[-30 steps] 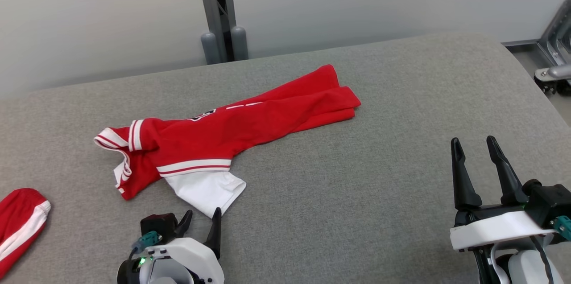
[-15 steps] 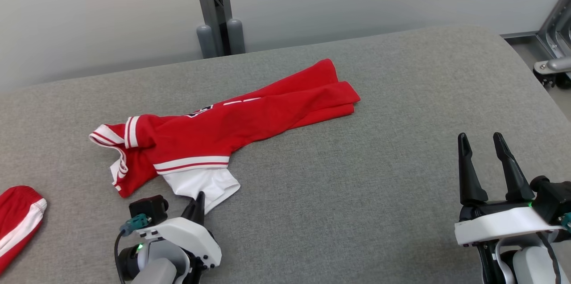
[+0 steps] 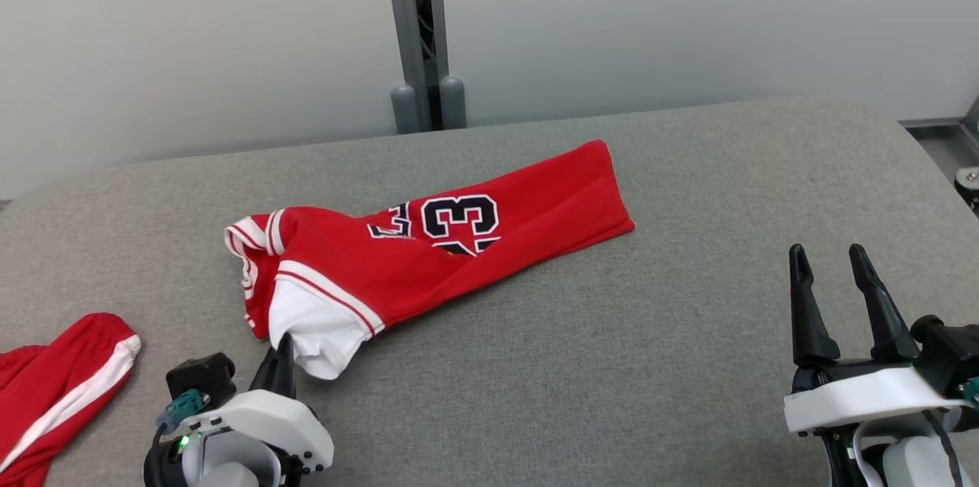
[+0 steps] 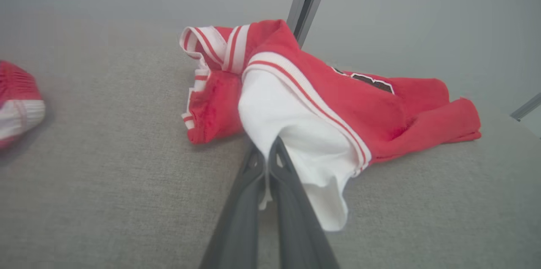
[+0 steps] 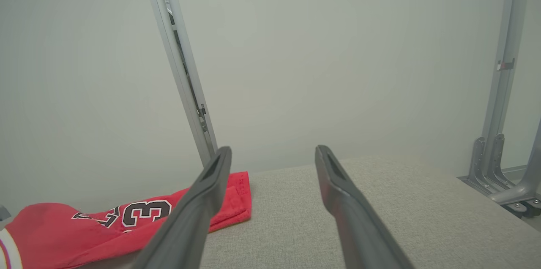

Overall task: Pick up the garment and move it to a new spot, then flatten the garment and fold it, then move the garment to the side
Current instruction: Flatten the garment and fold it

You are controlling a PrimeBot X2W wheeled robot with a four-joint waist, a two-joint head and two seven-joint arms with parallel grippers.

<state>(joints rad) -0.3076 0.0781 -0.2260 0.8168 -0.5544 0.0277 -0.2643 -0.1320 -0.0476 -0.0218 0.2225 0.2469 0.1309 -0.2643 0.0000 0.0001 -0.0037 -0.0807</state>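
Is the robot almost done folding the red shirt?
Not nearly. Done: the left end effector is shut on the white sleeve of the red number 23 jersey. In hand: the pick-up, with most of the jersey lying bunched on the grey cushion. Left: moving it, flattening, folding and setting it aside. The right end effector is open, apart from it.

The garment [image 3: 428, 258] is lying on the surface [image 3: 612, 365], left claw [image 3: 281, 345] at its near corner, right claw [image 3: 827, 251] well to its right, another cloth [image 3: 53, 387] lying far left, a post [image 3: 417, 28] standing behind.
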